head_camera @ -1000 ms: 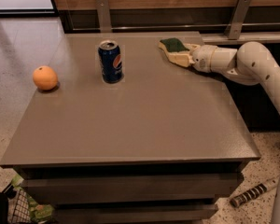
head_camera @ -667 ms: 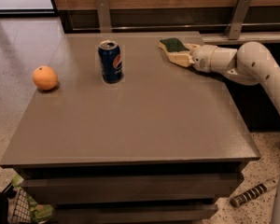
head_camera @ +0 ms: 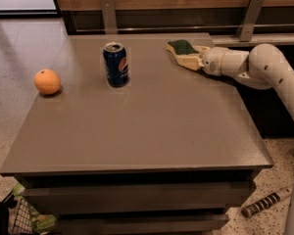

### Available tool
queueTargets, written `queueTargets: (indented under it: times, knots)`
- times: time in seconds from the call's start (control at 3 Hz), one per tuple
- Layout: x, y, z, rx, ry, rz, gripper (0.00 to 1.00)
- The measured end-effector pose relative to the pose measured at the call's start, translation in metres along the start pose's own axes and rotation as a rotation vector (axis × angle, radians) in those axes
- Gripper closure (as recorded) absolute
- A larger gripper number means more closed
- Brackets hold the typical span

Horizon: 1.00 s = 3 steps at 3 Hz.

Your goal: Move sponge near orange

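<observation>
The sponge (head_camera: pixel 182 46), with its dark green top showing, lies at the far right of the grey table (head_camera: pixel 152 126). My gripper (head_camera: pixel 185 56) reaches in from the right and is at the sponge, low over the table; its pale parts blend with the sponge's pale body. The orange (head_camera: pixel 47 81) sits near the table's left edge, far from the sponge.
A blue soda can (head_camera: pixel 116 64) stands upright between the orange and the sponge, towards the back. A wooden wall with metal brackets (head_camera: pixel 108 12) runs behind the table. A dark striped rod (head_camera: pixel 264 203) lies on the floor at the right, and a basket (head_camera: pixel 19 219) at the lower left.
</observation>
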<state>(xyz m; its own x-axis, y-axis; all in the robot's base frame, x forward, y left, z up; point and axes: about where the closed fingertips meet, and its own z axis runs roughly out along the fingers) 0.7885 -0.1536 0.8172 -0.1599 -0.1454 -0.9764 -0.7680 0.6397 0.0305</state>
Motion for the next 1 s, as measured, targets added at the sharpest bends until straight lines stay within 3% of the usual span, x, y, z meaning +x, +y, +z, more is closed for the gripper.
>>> queueTargets:
  times: [1.0]
  knots:
    - [-0.0001,0.0,-0.0001,0.0,0.0,0.0,1.0]
